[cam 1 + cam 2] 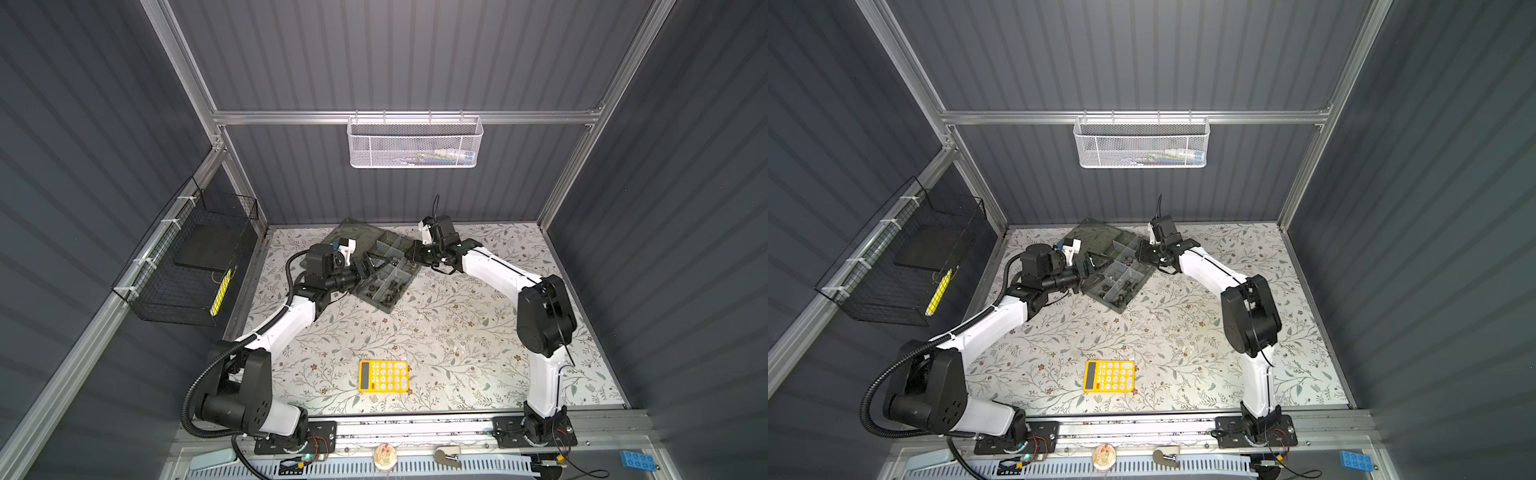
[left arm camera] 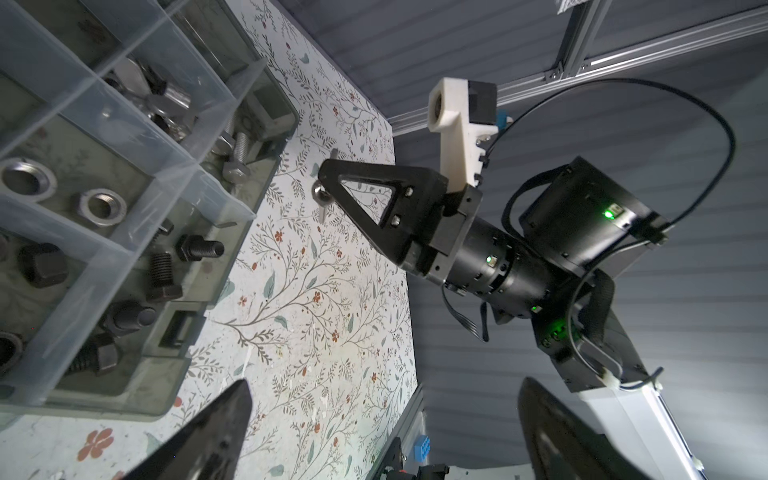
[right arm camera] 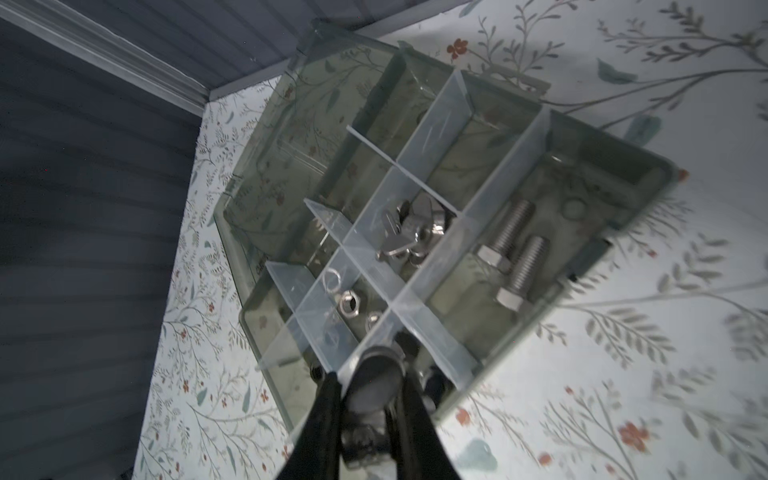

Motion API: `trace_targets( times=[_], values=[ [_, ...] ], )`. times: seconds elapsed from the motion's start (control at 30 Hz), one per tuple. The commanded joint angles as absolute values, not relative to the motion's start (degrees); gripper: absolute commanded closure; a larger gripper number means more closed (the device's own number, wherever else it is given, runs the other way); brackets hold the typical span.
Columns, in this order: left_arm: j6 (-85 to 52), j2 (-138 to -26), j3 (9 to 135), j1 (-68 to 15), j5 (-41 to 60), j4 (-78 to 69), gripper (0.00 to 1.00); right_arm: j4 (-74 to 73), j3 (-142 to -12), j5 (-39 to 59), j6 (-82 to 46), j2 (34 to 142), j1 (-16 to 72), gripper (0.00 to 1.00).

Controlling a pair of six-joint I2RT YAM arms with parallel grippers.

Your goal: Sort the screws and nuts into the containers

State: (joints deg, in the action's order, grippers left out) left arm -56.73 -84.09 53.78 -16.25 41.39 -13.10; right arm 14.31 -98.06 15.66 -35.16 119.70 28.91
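Pinching wing nut, right fingers

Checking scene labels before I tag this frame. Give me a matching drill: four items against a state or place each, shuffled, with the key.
Items
1. left gripper
2. right gripper
3. yellow calculator
4. white mesh basket

States or places
A. hangs on the back rail
B. shut on a silver wing nut
C. open, holding nothing
D. lies flat on the table, towards its front edge

Pairs: 1-C, 2-B, 3-D, 4-A
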Motion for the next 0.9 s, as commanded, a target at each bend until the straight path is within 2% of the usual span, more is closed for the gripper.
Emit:
trace_targets(
  times=[0.0,0.3,0.53,0.77,0.87],
  values=[
    [-57.87,-85.01,56.15,-15.06,44.18,-15.21,0.00,10.16,-104.28,21.27,-40.03,124.95,28.85,0.89],
    [-57.80,-86.14,54.59,-12.54,46.16,-15.47,0.00,10.79,-122.18,23.56,-45.90,139.99,28.83,0.88],
    [-57.04,-86.36,54.16,-10.38,47.46,-14.58,0.00,9.32,-119.36,21.91,-47.20,140.86,29.01,0.89],
    [-57.02,-86.87,53.69,-10.30,47.66,-14.61,0.00,9.69,-118.63,21.02,-47.10,142.47,28.92,0.84],
    [-56.48,-86.66,53.70,-10.29,47.57,-13.90,0.00,9.46,-117.99,20.74,-47.46,142.62,28.94,0.78]
  ],
)
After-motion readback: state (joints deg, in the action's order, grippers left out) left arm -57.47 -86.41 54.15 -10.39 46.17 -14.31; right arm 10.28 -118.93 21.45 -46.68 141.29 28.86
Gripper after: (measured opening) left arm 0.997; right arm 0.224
